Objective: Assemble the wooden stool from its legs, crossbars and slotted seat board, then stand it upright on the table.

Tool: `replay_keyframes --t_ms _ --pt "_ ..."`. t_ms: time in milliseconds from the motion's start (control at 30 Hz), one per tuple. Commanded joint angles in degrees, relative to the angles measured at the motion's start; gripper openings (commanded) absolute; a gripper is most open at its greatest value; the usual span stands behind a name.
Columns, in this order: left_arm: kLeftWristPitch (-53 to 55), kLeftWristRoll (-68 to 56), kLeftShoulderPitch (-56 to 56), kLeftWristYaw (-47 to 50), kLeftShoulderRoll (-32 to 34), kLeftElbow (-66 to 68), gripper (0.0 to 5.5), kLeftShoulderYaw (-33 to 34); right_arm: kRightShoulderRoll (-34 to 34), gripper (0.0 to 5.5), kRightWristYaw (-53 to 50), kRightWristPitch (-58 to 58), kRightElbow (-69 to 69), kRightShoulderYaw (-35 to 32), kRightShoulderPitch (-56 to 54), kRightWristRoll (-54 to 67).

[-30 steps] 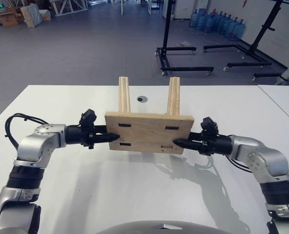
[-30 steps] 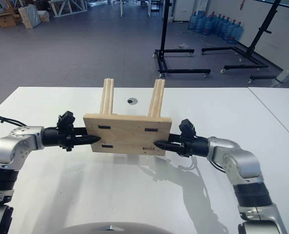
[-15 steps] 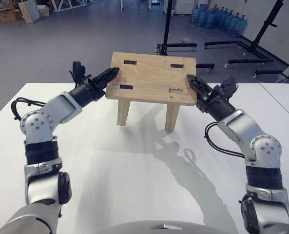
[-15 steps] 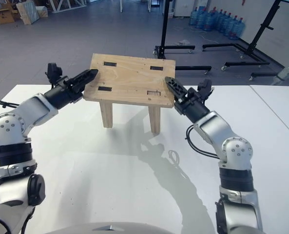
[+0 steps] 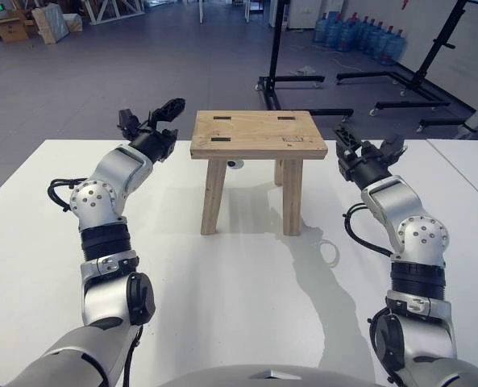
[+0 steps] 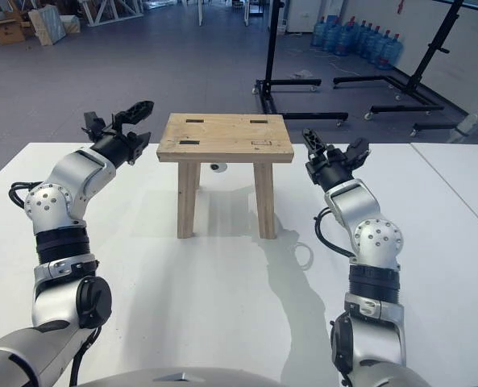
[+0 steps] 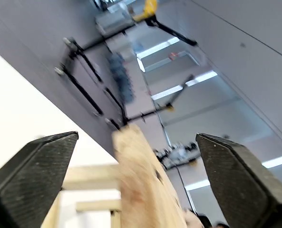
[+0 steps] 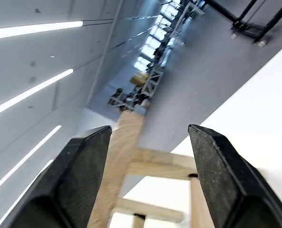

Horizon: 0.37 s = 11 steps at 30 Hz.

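Bright, even light fills the hall from overhead, and the long ceiling strip lights [image 8: 34,29] glow white in the right wrist view. The white table [image 5: 222,322] takes the light with no harsh glare. The stool [image 5: 259,133] throws a soft, pale shadow [image 5: 307,266] with diffuse edges across the tabletop, toward the robot's right. The grey floor [image 5: 101,72] behind carries a dull sheen.

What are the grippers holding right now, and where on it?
Nothing. The left gripper and right gripper are both open beside the seat ends of the stool, which stands on the table.
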Motion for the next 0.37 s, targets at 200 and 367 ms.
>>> replay_keyframes --t_ms 200,367 --pt "-22.67 50.66 15.27 -10.39 9.26 -11.15 4.58 -26.37 -4.76 2.96 5.53 -14.41 0.69 15.90 11.35 -47.88" --pt "-28.09 52.54 21.06 -13.95 3.53 -10.51 4.58 -23.69 -0.43 2.96 11.23 -24.21 8.64 14.46 14.10 -55.15"
